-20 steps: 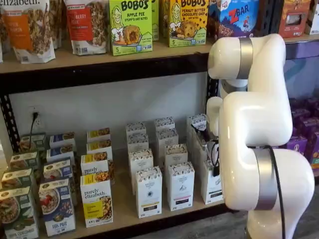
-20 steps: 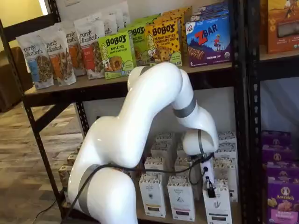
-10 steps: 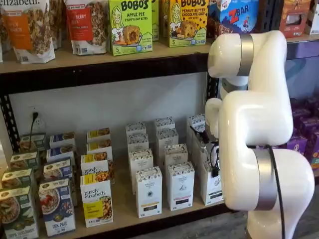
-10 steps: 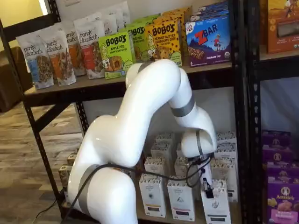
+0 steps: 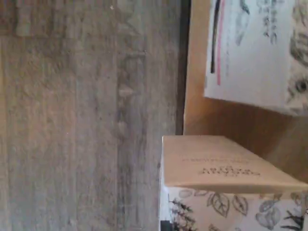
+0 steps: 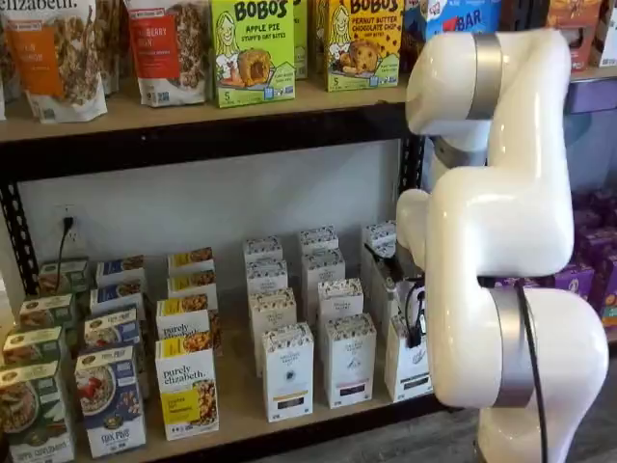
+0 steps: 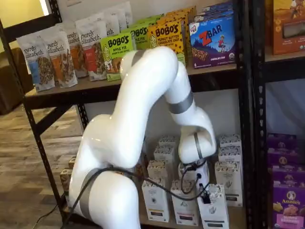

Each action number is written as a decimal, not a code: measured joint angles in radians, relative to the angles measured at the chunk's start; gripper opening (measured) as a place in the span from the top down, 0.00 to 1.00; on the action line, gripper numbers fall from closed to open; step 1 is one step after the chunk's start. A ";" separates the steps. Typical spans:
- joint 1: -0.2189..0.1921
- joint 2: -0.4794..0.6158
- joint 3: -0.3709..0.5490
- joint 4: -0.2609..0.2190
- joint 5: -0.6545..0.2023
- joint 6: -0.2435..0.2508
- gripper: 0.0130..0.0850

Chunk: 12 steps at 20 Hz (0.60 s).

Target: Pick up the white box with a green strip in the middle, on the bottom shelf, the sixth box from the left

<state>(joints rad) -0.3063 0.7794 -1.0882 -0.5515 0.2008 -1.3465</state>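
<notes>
Wrist view: white box [image 5: 226, 166] close under the camera, over the bottom shelf [image 5: 195, 72] edge. Both shelf views: gripper [image 7: 205, 196] clenched on the white box [image 7: 214, 210], drawn forward and leftward off its front-row spot versus earlier. Grasp done; not yet carried clear.

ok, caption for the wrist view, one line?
Gripped white box seen from above, past the bottom shelf edge, wood floor beyond.
</notes>
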 joint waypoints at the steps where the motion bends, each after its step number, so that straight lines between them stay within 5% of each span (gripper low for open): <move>1: 0.002 -0.036 0.041 -0.020 -0.009 0.022 0.56; 6: 0.037 -0.241 0.230 0.094 0.019 -0.055 0.56; 12: 0.076 -0.557 0.454 0.135 0.133 -0.067 0.56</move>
<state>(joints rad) -0.2304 0.2229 -0.6339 -0.4161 0.3341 -1.4136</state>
